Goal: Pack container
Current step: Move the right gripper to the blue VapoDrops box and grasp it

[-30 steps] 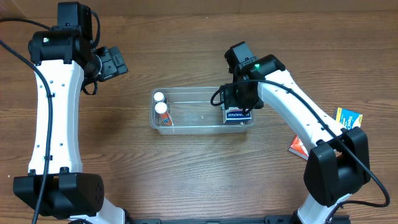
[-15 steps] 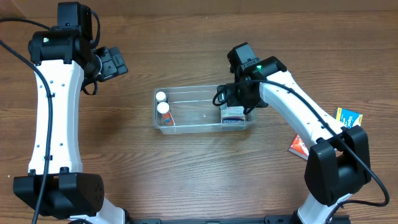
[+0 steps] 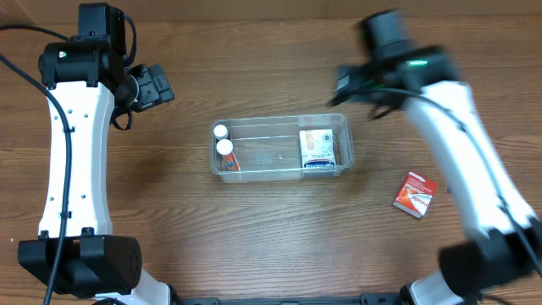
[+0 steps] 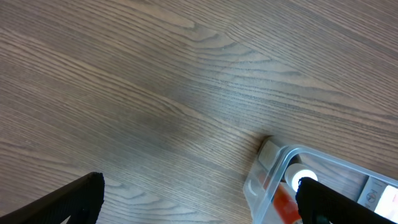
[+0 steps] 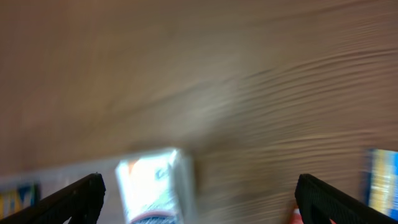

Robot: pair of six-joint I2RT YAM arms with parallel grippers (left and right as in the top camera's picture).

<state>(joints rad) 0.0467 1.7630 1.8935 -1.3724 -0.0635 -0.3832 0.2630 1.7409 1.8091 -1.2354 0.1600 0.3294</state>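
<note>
The clear plastic container sits mid-table. Inside it at the left end stand two white-capped tubes; at the right end lies a white, orange and blue box. The container's corner and an orange tube also show in the left wrist view. My left gripper is open and empty, up and to the left of the container. My right gripper is open and empty, blurred with motion, above and to the right of the container; the box shows blurred in its view.
A red packet lies on the wooden table to the right of the container. A blurred blue and yellow box edge shows at the right of the right wrist view.
My right gripper has let go of the box in the container's right end and swung up and away to the back right. The container shifted slightly right. The left arm has not moved.
</note>
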